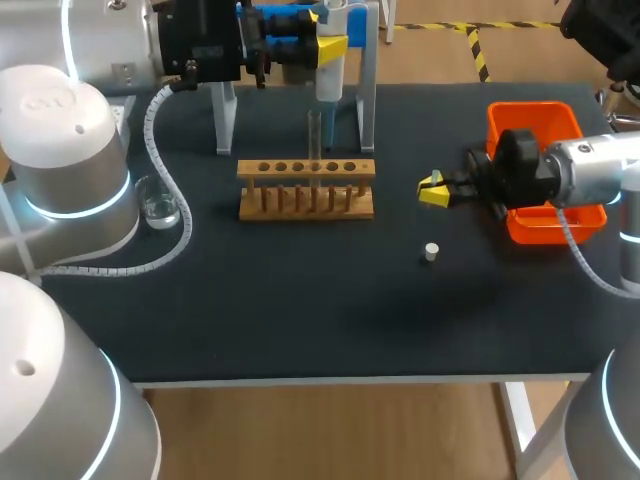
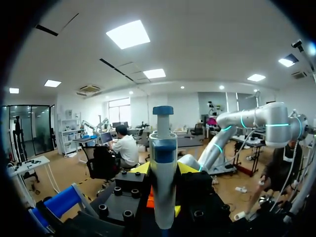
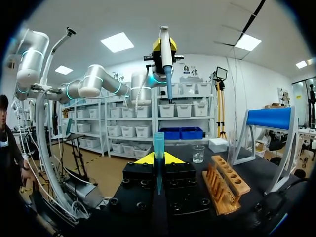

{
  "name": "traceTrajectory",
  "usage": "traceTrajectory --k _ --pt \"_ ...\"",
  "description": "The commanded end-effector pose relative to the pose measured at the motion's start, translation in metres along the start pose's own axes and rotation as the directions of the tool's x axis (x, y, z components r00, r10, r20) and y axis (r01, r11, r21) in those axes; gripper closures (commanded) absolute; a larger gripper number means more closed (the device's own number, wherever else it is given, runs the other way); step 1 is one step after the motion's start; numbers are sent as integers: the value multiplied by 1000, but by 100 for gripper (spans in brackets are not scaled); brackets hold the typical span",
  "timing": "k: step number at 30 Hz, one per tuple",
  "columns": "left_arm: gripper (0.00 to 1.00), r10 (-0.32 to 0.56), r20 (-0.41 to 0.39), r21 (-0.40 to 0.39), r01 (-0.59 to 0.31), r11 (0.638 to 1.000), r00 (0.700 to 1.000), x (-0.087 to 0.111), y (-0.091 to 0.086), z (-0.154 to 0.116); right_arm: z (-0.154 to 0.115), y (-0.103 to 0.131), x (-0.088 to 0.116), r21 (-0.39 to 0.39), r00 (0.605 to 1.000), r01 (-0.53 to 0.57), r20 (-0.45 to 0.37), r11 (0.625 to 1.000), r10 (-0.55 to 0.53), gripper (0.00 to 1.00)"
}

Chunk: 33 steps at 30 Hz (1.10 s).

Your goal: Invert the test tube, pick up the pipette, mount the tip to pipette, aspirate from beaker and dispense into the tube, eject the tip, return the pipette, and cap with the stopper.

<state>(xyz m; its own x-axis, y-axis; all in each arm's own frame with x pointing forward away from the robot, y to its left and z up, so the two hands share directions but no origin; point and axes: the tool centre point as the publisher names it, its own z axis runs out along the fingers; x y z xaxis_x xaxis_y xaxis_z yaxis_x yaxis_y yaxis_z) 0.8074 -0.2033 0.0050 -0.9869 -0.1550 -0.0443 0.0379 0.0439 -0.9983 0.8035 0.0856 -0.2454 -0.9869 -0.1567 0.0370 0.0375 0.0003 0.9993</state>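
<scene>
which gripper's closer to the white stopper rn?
Right. The right gripper, holding the tip, hangs just beyond the stopper; the left gripper is past the rack, holding the pipette.

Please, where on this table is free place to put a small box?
The widest bare patch of table is the front strip, between the rack and the near edge, left of the stopper. A smaller one lies between beaker and rack. Crowded: behind the rack by the stand and pipette, and around the right claw and orange bin.

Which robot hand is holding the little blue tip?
The right gripper, by the orange bin, pinches the blue tip. The left gripper holds the bigger pipette instead.
</scene>
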Motion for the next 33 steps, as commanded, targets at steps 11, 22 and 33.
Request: traceTrajectory --k 11,22,33 --pt "100 0 0 1 0 1000 1000 1 0 -1 25 8 -9 11 1000 -9 -6 1000 9 100" --pt "100 0 0 1 0 1000 1000 1 0 -1 56 12 -15 10 999 -11 -34 1000 12 100" --pt "100 0 0 1 0 1000 1000 1 0 -1 86 19 -19 14 997 6 -72 1000 -5 100"
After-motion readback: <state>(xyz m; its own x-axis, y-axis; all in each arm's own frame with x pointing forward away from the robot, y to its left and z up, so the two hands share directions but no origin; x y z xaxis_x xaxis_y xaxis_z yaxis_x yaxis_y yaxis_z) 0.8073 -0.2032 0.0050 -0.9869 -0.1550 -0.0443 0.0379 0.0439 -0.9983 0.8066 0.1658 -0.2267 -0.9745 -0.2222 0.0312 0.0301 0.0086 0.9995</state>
